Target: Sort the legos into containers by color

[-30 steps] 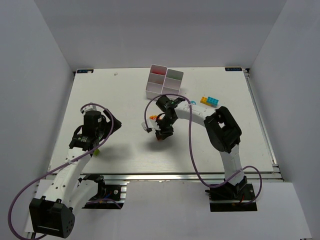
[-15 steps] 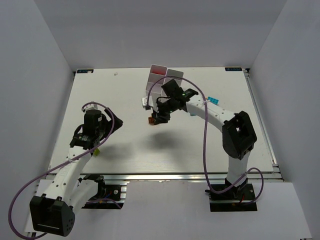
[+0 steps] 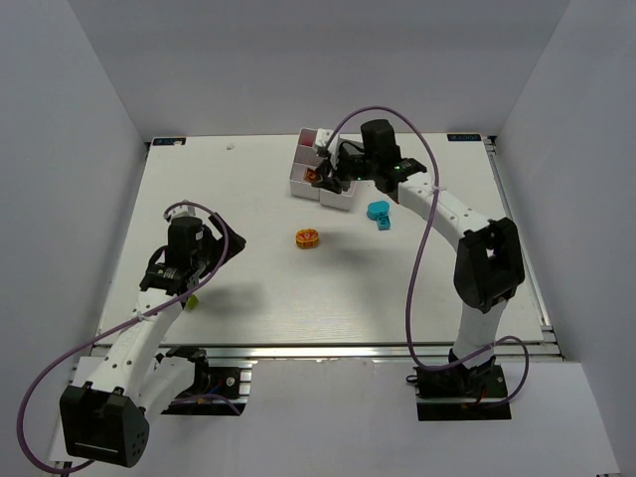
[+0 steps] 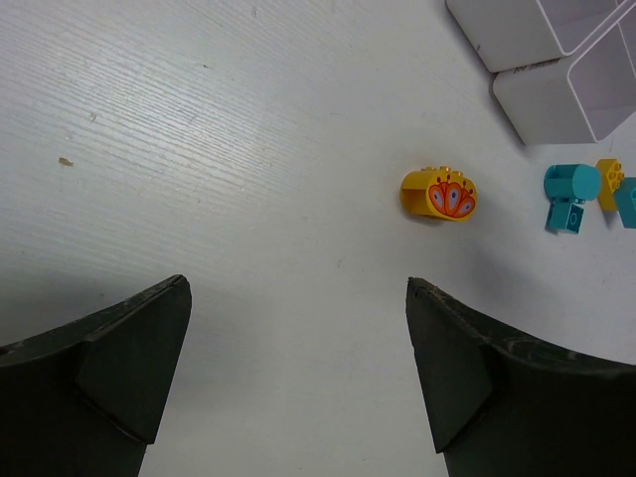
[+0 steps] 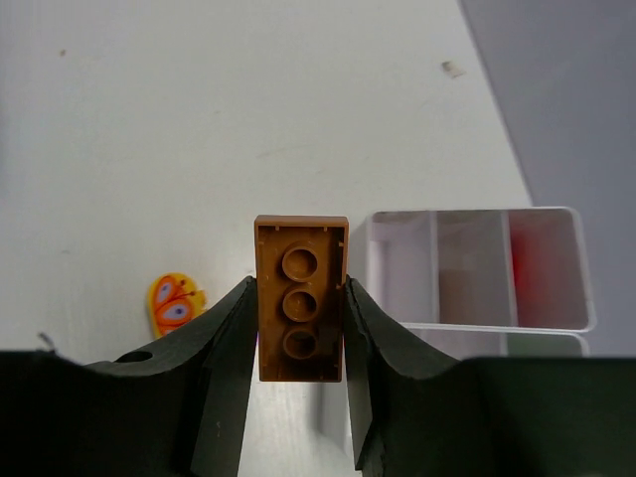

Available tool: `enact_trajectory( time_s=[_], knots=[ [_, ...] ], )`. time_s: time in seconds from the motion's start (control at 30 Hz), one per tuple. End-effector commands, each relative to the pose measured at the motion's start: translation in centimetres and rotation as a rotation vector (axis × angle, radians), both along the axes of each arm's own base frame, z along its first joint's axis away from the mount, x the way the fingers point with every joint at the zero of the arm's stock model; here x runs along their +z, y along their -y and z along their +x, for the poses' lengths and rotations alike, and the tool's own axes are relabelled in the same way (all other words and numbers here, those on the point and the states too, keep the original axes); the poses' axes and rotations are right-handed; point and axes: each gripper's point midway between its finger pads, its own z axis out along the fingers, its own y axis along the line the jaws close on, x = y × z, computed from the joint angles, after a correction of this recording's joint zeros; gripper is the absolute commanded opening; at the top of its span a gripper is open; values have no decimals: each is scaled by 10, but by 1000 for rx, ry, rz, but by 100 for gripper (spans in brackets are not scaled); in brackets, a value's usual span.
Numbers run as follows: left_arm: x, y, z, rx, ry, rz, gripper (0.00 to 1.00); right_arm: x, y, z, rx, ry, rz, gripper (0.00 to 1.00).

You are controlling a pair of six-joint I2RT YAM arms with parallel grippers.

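Brick (image 5: 301,298) reached containers (image 5: 397,268); maybe red inside.

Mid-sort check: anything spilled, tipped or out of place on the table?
Nothing stands out. The containers sit upright, the right gripper grips a brown brick squarely, and the yellow butterfly piece and cyan piece simply lie unsorted.

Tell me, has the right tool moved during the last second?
Yes. The right tool, gripping the brown brick, went farther from the robot: from short of the white containers to above them.
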Motion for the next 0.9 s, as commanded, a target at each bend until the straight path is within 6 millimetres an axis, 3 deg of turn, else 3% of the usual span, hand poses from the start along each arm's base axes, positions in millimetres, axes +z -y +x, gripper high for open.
enact_trajectory(
  time_s=[0.0, 0.13, 0.3, 0.4, 0.57, 0.87],
  knots=[
    [5, 3, 3, -12, 27, -14, 98, 65, -2, 25, 4, 171, 150, 0],
    [6, 3, 3, -14, 28, -12, 98, 70, 7, 55, -66, 175, 178, 0],
    [3, 2, 2, -12, 21, -11, 98, 69, 2, 85, -159, 193, 227, 0],
    [3, 2, 2, -8, 20, -10, 98, 47, -4, 108, -246, 213, 200, 0],
    [3, 1, 2, -5, 17, -9, 98, 30, -6, 133, -355, 232, 189, 0],
    [-1, 3, 5, -12, 2, -12, 98, 7, -18, 153, -368, 246, 211, 8]
  ],
)
